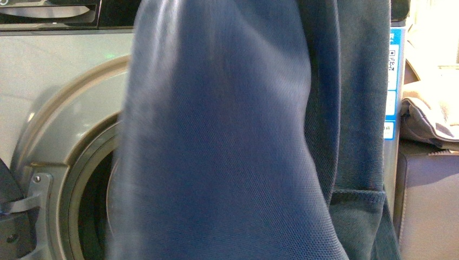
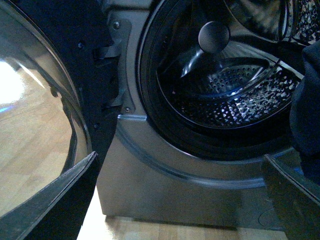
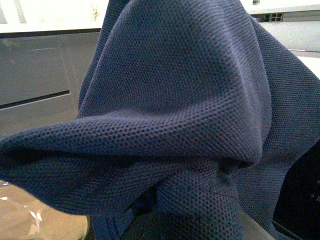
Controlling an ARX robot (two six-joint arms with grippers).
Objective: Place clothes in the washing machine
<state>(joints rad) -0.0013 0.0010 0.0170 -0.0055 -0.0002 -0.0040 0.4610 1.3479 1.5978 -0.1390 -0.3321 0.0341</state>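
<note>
The blue ribbed garment (image 1: 227, 141) hangs in a long fold right in front of the body camera, covering most of the washing machine (image 1: 54, 70) behind it. Only the left arc of the round opening shows past the fabric's edge. In the right wrist view the same garment (image 3: 180, 115) fills nearly the whole picture, draped and bunched close over the place where the right gripper would be. That gripper is hidden under the cloth, so I cannot tell whether it is clamped on the fabric or loose.

The left gripper (image 2: 179, 156) has its two dark fingers (image 2: 60, 200) spread wide apart, with nothing between them. It faces the lower rim of the machine's opening, and the perforated steel drum (image 2: 230, 90) lies straight ahead of it and slightly above. No fabric can be seen on the part of the drum that shows. A dark edge of the garment (image 2: 307, 115) hangs just above the finger on the side away from the door. Whether it touches that finger cannot be told. On the gripper's other side the door (image 2: 35, 125) stands swung open, its curved glass close beside the near finger. Pale wooden floor (image 2: 165, 232) shows below the machine's base.

Beyond the garment's far edge in the front view are the machine's blue label (image 1: 394, 81) and, further out, a beige padded cloth (image 1: 433, 108), well apart from the opening.
</note>
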